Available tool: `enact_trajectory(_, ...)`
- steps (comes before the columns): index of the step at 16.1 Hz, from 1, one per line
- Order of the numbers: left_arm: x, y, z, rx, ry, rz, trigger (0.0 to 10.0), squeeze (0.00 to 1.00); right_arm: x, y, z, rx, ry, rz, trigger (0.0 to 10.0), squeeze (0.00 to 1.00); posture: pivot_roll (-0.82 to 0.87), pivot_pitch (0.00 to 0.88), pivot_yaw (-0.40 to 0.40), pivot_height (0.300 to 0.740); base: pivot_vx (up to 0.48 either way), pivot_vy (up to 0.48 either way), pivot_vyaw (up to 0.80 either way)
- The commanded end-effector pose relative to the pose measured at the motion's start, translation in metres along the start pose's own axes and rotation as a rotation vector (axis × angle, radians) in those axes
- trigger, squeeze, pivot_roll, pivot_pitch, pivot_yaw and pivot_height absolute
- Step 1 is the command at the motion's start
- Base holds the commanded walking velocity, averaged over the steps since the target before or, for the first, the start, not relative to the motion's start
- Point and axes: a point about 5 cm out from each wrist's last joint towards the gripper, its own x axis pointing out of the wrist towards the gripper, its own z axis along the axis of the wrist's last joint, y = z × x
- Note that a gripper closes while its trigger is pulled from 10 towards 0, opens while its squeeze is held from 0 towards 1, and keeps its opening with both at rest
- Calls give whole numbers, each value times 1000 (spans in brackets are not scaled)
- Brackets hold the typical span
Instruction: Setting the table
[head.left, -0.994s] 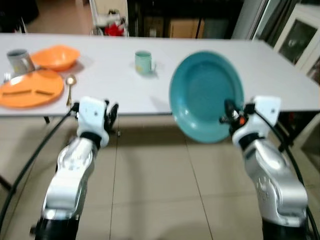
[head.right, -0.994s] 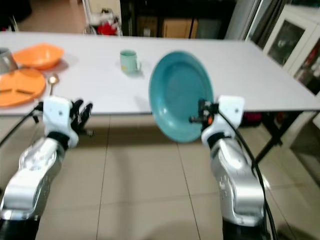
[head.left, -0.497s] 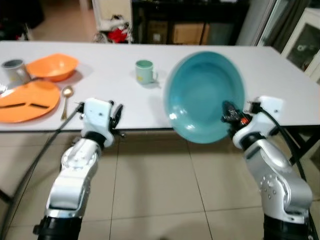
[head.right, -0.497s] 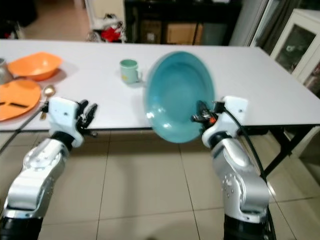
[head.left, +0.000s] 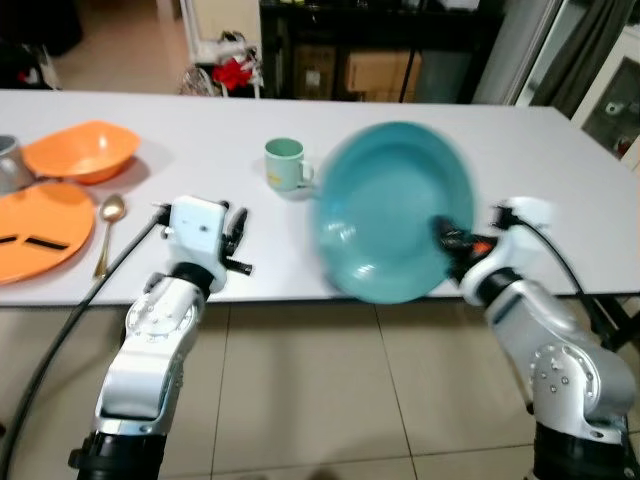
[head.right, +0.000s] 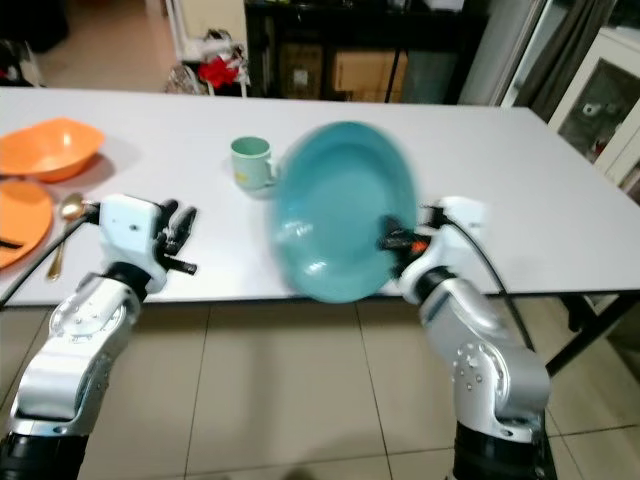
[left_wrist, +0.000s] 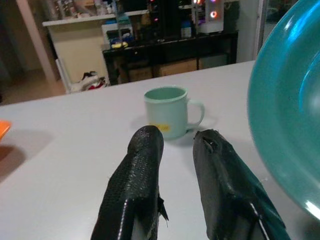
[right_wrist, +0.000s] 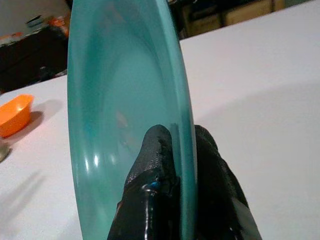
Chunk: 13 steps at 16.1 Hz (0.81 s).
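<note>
A large teal plate (head.left: 392, 212) hangs tilted over the near edge of the white table (head.left: 560, 170), with my right gripper (head.left: 443, 234) shut on its rim. In the right wrist view the plate (right_wrist: 117, 115) stands edge-on between the black fingers (right_wrist: 155, 175). My left gripper (head.left: 238, 238) hovers over the table's near edge, left of the plate, with its fingers (left_wrist: 142, 170) close together and nothing between them. A pale green mug (head.left: 285, 164) stands on the table just beyond both; it shows ahead of the left fingers as the mug (left_wrist: 168, 112).
At the table's left are an orange bowl (head.left: 82, 150), an orange plate (head.left: 35, 230) with dark chopsticks, a spoon (head.left: 108, 220) and a metal cup (head.left: 8, 170). Dark furniture (head.left: 400, 50) stands behind the table. Tiled floor (head.left: 300, 400) lies below me.
The view has moved closer to the table. The teal plate has swung forward and down from beside the table edge to over the tabletop, still held. The left gripper now reaches over the table edge.
</note>
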Motion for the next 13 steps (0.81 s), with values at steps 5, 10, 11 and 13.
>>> enact_trajectory(5,2,-5,5,25,-4,-34,10000,0,-4,2,0,52,92,48,10000,0,82,0,-30,740,424,0,0)
enact_trajectory(10,-2,3,7,93,22,-185,10000,0,3,7,-18,322,244,147,10000,0,81,0,-19,740,0,0,0)
enact_trajectory(11,-2,3,8,98,24,-214,10000,0,7,6,-22,361,275,151,10000,0,80,0,-18,740,0,0,0)
enact_trajectory(13,-2,3,10,103,42,-275,10000,0,16,6,-35,445,377,164,10000,0,78,0,-12,740,0,0,0)
